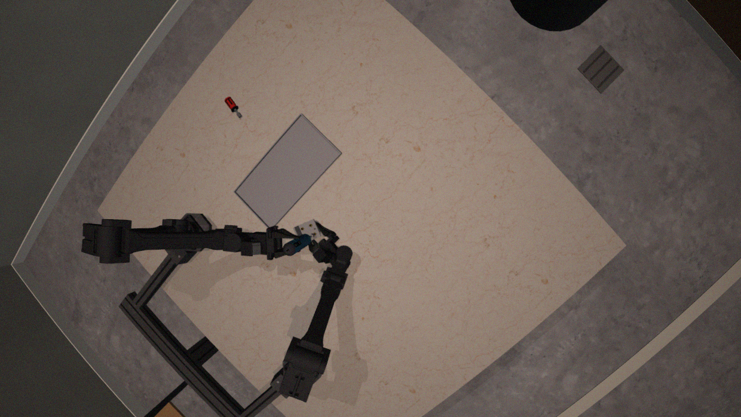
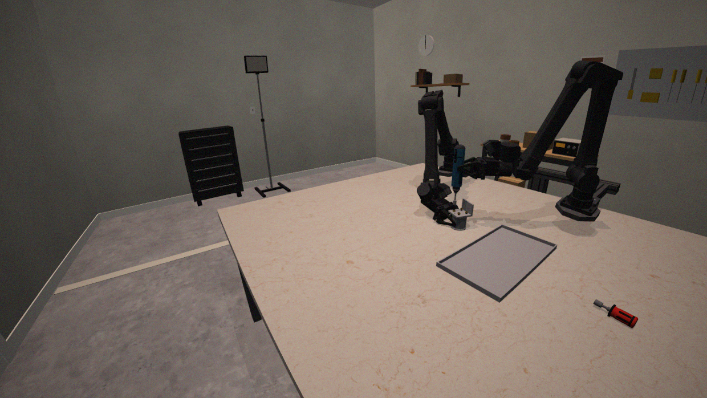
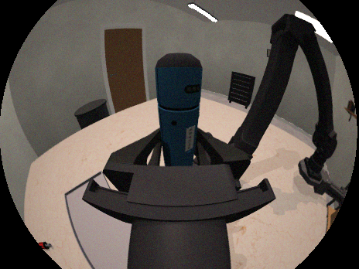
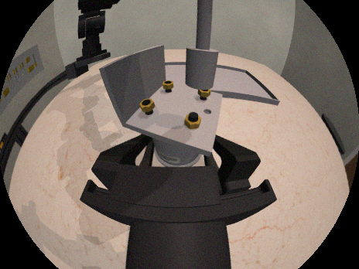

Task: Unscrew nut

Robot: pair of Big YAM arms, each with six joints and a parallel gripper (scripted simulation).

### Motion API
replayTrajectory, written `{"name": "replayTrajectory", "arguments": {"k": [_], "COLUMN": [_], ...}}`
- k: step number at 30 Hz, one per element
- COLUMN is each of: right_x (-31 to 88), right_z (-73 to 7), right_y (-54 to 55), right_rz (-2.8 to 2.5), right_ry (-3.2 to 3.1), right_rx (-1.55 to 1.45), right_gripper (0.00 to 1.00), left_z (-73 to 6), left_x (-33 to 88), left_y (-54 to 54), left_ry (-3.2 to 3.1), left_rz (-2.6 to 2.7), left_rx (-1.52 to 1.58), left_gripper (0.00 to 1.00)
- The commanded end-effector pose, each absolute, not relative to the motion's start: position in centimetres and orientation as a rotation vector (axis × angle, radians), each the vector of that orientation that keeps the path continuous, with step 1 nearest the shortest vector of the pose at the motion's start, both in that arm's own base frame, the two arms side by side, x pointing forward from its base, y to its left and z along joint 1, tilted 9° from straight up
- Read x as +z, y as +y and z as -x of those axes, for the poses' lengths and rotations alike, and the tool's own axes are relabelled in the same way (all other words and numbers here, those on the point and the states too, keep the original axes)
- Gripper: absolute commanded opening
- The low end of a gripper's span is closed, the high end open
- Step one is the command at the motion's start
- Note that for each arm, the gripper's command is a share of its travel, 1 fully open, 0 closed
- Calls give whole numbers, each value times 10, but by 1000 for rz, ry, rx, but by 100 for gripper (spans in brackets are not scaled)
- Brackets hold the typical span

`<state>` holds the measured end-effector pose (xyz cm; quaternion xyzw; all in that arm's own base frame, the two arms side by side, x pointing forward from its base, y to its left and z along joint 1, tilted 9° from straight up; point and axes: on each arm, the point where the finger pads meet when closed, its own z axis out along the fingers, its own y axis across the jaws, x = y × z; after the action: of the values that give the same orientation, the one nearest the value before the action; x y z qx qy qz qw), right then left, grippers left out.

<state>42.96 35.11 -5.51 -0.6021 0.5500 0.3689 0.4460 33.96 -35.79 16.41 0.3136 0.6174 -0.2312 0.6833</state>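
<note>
The joint module (image 4: 176, 154) (image 2: 459, 224) stands upright on the table, a grey cylinder with the grey angle bracket (image 4: 174, 112) (image 1: 306, 227) (image 2: 464, 208) on top. Several brass nuts sit on the bracket's studs, among them the near nut (image 4: 193, 122) and the left nut (image 4: 147, 105). My right gripper (image 4: 178, 132) (image 1: 318, 239) (image 2: 447, 215) is shut on the module's body below the bracket. My left gripper (image 3: 178, 132) (image 1: 282, 244) (image 2: 470, 169) is shut on the blue nut driver (image 3: 178, 108) (image 1: 300, 242) (image 2: 458, 165), held upright. Its grey socket (image 4: 201, 71) hangs just above the far right nut (image 4: 203, 93), which shows below the rim.
A shallow grey tray (image 1: 287, 171) (image 2: 497, 259) (image 4: 247, 85) lies just beyond the module. A red-handled screwdriver (image 1: 231, 105) (image 2: 621, 315) lies far off past the tray. Both arms meet over the module from two sides.
</note>
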Motion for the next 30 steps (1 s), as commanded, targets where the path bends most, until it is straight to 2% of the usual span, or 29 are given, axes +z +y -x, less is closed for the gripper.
{"name": "replayTrajectory", "arguments": {"k": [1,30], "right_x": [-48,-48], "right_z": [-435,-435], "right_y": [355,355], "right_rz": [1490,1490], "right_ry": [1337,1337], "right_rx": [900,900], "right_gripper": [59,59], "left_z": [-344,-343], "left_x": [179,177], "left_y": [-358,-356], "left_ry": [1342,1346], "left_rz": [-664,-666], "left_rx": [-539,-538], "left_gripper": [42,42]}}
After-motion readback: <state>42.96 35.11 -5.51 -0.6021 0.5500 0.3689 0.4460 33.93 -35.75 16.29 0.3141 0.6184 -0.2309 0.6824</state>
